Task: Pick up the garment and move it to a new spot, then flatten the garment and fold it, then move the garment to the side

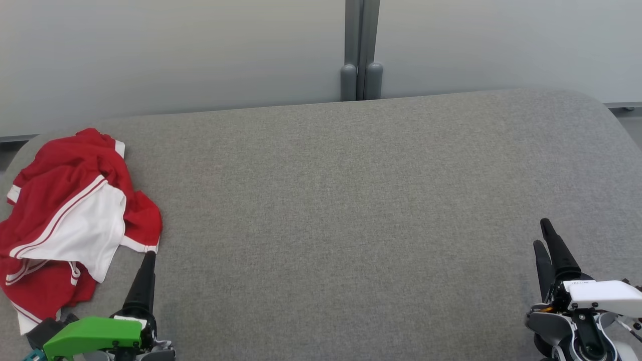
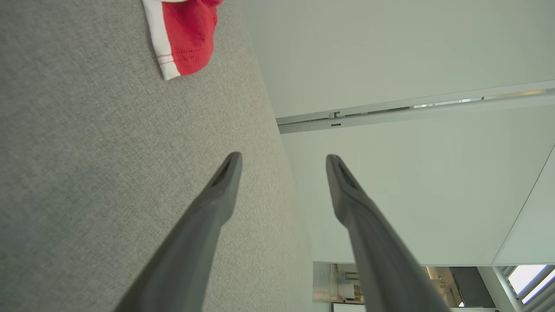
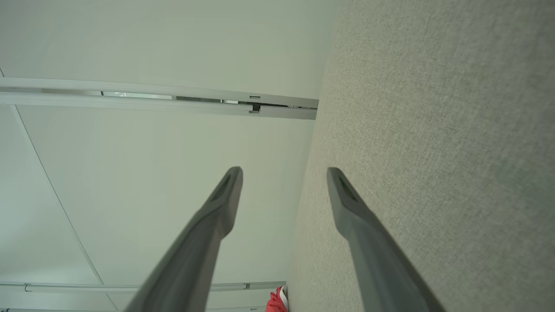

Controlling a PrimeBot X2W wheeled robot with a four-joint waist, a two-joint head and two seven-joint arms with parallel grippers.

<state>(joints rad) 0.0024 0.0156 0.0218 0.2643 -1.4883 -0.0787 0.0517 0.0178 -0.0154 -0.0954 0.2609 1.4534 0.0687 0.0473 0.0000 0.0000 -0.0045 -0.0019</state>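
Lying in a crumpled heap at the left end of the grey table (image 1: 351,210), the garment (image 1: 70,215) is red with white panels and thin white stripes along its hems. Its folds lie one over another, and its near part reaches the front left border of the table.

The left pincer (image 1: 149,258) rises from a green wrist cover (image 1: 93,333) just beside the lower right border of the garment. In the head view, one of its dark fingers shows, with the tip very near a white-trimmed hem; from this view it cannot be told whether it touches the cloth. In the left wrist view both fingers stand wide apart with nothing between them, and a red corner with a white band lies on the grey cloth farther ahead, apart from the fingertips.

The right pincer (image 1: 540,233) stands over the near right part of the table, well apart from the garment, below it a white wrist cover (image 1: 607,291). Its fingers are also spread wide and it holds nothing; in the right wrist view bare grey cloth, the pale wall (image 1: 175,50) and a small bit of the red garment lie beyond them. A grey post (image 1: 361,50) divides this wall behind the table.
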